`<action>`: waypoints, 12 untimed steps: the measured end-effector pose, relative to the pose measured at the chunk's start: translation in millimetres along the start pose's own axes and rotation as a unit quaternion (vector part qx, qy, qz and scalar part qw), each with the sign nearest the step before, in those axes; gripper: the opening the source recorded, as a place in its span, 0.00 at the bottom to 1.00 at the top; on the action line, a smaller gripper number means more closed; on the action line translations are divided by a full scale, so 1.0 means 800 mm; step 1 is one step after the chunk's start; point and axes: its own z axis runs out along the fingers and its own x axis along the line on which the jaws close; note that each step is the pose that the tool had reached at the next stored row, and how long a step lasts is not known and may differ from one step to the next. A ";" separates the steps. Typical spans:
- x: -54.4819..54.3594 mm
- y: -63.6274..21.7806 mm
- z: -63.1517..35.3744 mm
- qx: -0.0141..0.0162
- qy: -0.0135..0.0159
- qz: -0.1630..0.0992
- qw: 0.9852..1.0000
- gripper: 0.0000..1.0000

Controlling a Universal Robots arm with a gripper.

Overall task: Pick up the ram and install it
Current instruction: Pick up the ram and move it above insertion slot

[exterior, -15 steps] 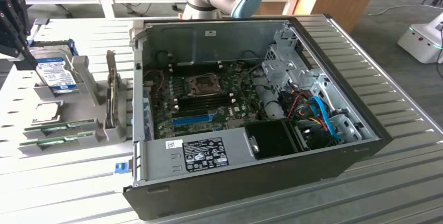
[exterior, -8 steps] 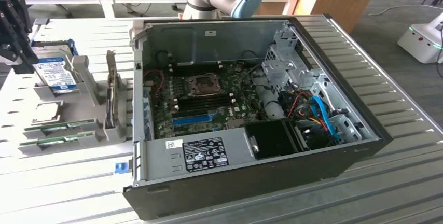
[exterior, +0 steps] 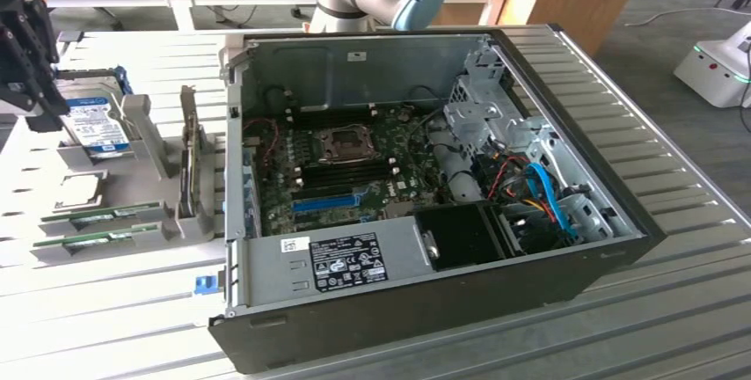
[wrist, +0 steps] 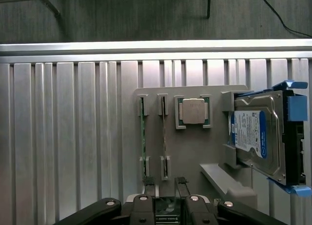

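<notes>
A Universal Robots arm holds its pincer (exterior: 41,107) above a grey parts holder (exterior: 147,138) at the exterior view's left, beside an open computer case (exterior: 470,310) on a slatted metal surface (exterior: 657,310). In the wrist view the pincer (wrist: 165,182) is released, its two dark fingers (wrist: 149,185) parted with nothing between them and clear of the parts below.

The ram (wrist: 164,137), a thin green stick, stands on edge in a slot of the holder (wrist: 195,157), just beside a square processor (wrist: 193,111). A twin stick (wrist: 142,137) stands in the neighbouring slot, parallel to it and a little apart. The gap between the pincer's fingers lines up with the ram.

A hard drive (wrist: 253,137) with a blue label sits upright at the holder's far side from the sticks. From the exterior view, the ram (exterior: 104,215) and the twin stick (exterior: 88,241) lie at the holder's near end, the processor (exterior: 70,191) and hard drive (exterior: 94,125) behind them. Inside the case, the motherboard (exterior: 352,169) lies exposed.
</notes>
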 end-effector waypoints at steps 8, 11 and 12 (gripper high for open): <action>0.000 0.000 0.018 0.000 0.000 0.000 1.000 0.30; 0.000 0.000 0.025 0.000 0.000 0.000 1.000 0.30; 0.000 -0.001 0.027 0.000 0.000 0.000 1.000 0.30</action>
